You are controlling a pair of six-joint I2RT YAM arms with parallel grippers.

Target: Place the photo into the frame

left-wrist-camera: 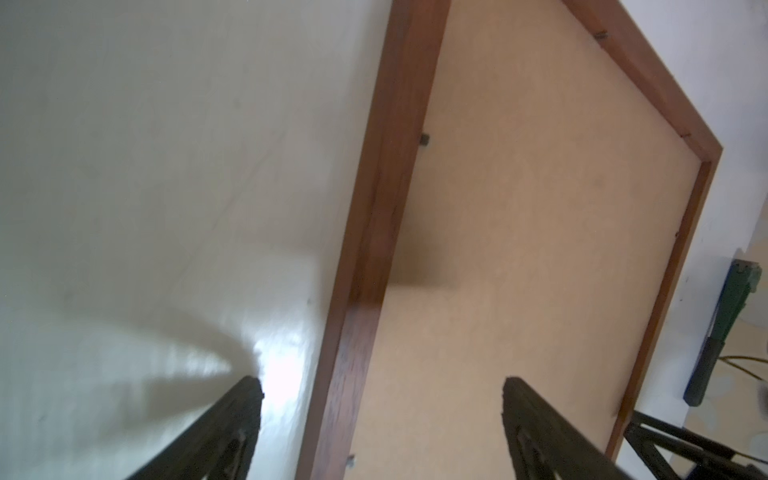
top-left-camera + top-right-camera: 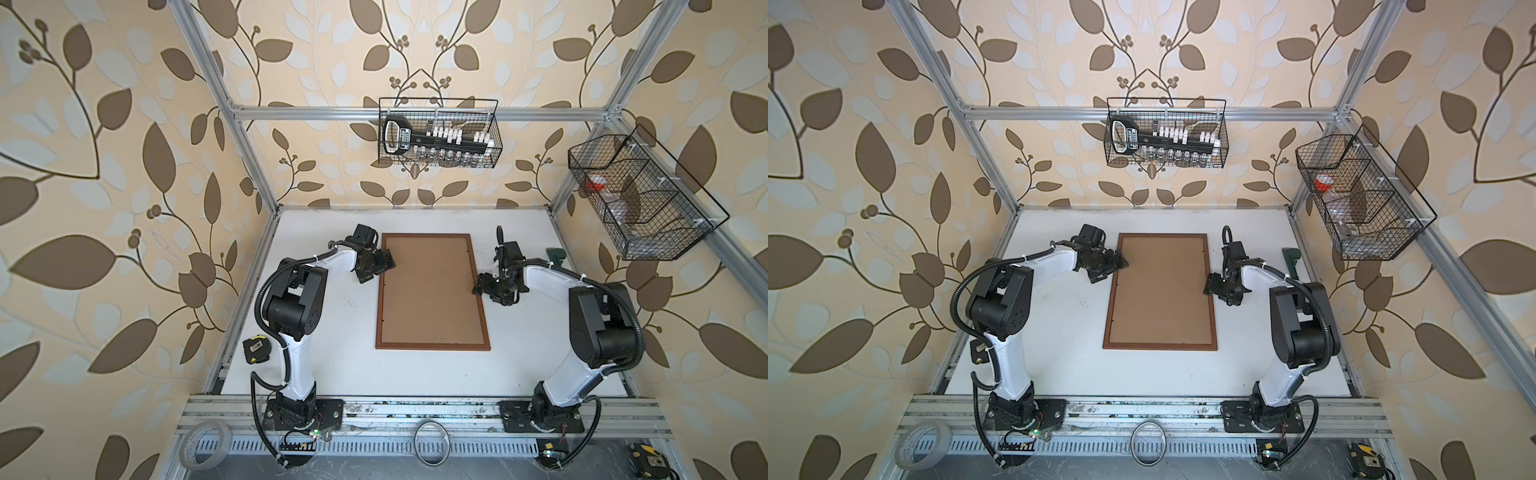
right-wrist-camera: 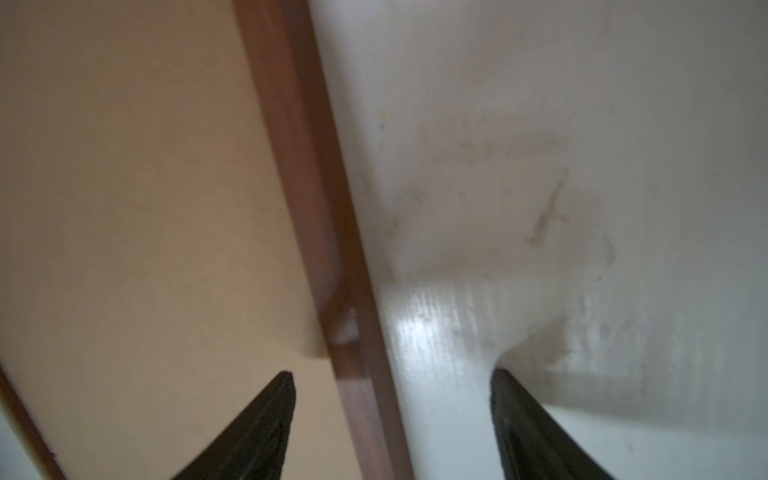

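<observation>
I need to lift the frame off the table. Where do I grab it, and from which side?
Take the frame by its long wooden rails, coming down from above at each outer edge. It lies flat on the table with the backing board filling the middle, so only the raised border likely offers a pinch. The left gripper and right gripper, both open, straddle those rails.

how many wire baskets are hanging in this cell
2. The back wire basket hangs at the rear, above the table's far edge. The right wire basket hangs on the right side. None seem hidden.
</observation>
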